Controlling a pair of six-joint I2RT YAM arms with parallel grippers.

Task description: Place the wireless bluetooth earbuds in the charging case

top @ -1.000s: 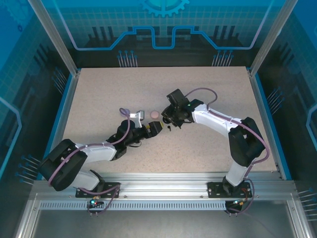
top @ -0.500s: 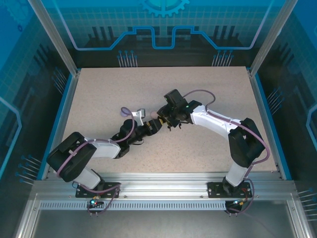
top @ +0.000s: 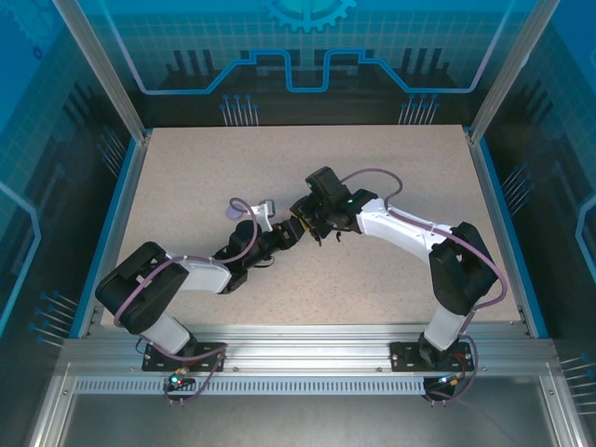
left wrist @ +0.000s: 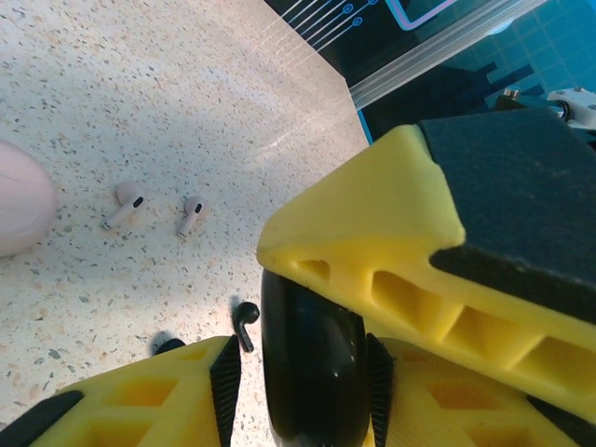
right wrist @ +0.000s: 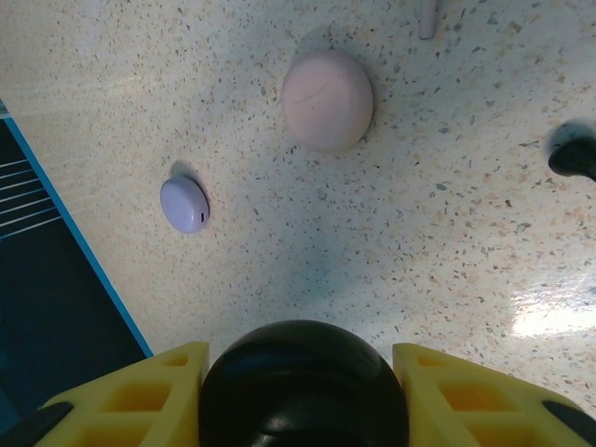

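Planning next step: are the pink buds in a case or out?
Out: both pink buds lie loose on the table beside the pink case.

Table: we see a speckled beige top (top: 186, 177), blue-edged.
Walls: we see blue patterned panels (top: 307, 56) and aluminium posts (top: 101, 70).

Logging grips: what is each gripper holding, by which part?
Right gripper clamps the round black plastic case across its rim; left gripper is still closing across its flat faces.

Black case (right wrist: 303, 382) gripped, pink earbuds (left wrist: 126, 203) and black earbud (left wrist: 245, 321) loose
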